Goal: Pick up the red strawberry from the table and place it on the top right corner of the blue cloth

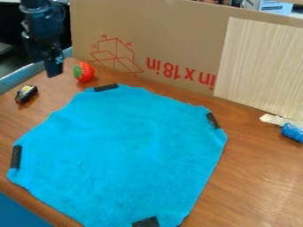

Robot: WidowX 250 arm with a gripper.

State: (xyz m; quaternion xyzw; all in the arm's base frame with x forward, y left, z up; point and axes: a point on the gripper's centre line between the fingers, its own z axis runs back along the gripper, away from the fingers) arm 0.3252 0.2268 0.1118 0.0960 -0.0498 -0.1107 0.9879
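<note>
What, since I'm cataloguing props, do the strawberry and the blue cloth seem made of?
The strawberry looks like smooth plastic, possibly foam, its red skin evenly coloured. The blue cloth seems matte fabric, perhaps microfibre: fuzzy, softly rumpled.

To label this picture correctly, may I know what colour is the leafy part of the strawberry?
Green leafy part, best in the camera view.

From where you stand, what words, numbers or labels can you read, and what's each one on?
"in x 18in": red, upside down, on the cardboard.
Red marks around its box drawing: too small.
White-and-blue box behind: print too small.
Blue cylinder: markings too blurred.
Pale mark on the tool: too small.
</note>
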